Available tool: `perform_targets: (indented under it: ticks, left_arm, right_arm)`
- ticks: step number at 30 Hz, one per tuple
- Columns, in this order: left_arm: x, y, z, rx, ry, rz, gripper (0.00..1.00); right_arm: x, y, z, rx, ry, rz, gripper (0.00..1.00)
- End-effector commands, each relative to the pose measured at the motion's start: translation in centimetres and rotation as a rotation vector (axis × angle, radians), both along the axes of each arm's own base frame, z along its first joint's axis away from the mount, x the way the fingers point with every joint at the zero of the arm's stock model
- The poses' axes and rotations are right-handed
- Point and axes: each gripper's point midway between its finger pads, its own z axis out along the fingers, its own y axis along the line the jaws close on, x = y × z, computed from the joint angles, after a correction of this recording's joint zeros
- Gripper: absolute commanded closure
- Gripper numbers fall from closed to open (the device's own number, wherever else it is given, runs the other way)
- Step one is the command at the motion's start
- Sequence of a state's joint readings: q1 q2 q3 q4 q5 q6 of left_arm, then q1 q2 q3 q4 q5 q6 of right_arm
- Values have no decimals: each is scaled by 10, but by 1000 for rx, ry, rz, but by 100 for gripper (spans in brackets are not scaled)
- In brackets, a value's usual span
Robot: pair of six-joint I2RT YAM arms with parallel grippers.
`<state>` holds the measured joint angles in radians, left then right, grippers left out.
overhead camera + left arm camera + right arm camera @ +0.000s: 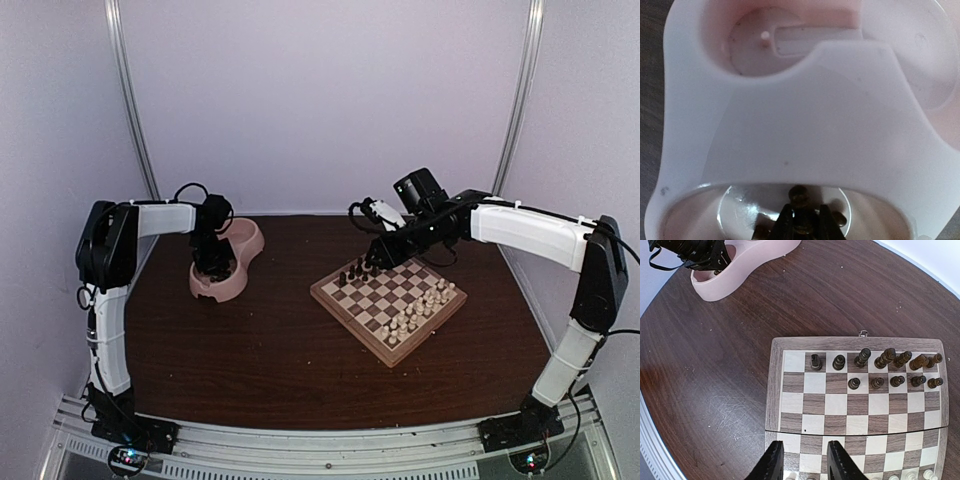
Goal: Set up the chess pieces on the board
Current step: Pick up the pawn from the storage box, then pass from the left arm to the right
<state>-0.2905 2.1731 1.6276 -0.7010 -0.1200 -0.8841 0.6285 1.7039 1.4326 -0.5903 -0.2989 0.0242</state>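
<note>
Dark brown chess pieces (877,383) stand in two rows along one edge of the board (774,390). On my right wrist camera I count seven in the outer row and five pawns in the row beside it, the pawns grouped toward the right end. Pale cream chessmen (420,310) fill the opposite side. The board lies on the brown table (715,390), right of centre and turned at an angle to the table's edges in the overhead view.

My right claw (802,462) hangs above the board with its fingers apart and nothing between them.

My left claw (802,217) reaches down into the pink double bowl (690,125), in the compartment nearer the arm bases. The bowl sits on the table well apart from the board, off to its left. More dark chess pieces lie in that compartment: one just beyond the fingertips, one to their right and one to their left. The fingers are drawn narrow, close together, and something brown shows in the slit between them. I cannot tell whether they grip a piece or only touch it.
</note>
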Motion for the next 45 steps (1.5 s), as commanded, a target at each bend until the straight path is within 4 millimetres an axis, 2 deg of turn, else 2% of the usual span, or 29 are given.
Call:
perform_targets:
  ticks: [1, 7, 15, 23, 30, 33, 40, 45]
  left_arm:
    - [11, 5, 5, 29, -46, -45, 86]
    - [10, 4, 28, 71, -93, -195, 86]
    - [-9, 4, 45, 99, -119, -359, 81]
    - [-16, -16, 77, 35, -227, -513, 80]
    - [-25, -59, 96, -182, -333, -665, 81]
    - [-36, -89, 111, -323, -390, -758, 82]
    - [-78, -159, 139, -467, -473, -967, 84]
    - [-114, -223, 140, -513, -522, -1097, 84]
  right_arm:
    - [-2, -1, 7, 5, -24, 8, 68]
    - [-3, 0, 8, 10, -24, 11, 68]
    - [-3, 4, 6, 29, -12, 13, 68]
    - [-3, 9, 6, 54, 4, 18, 68]
    - [-6, 18, 5, 105, 37, 27, 68]
    - [-10, 23, 5, 146, 67, 32, 68]
    - [-19, 38, 10, 296, 174, 2, 67]
    - [-23, 38, -1, 327, 271, -50, 67]
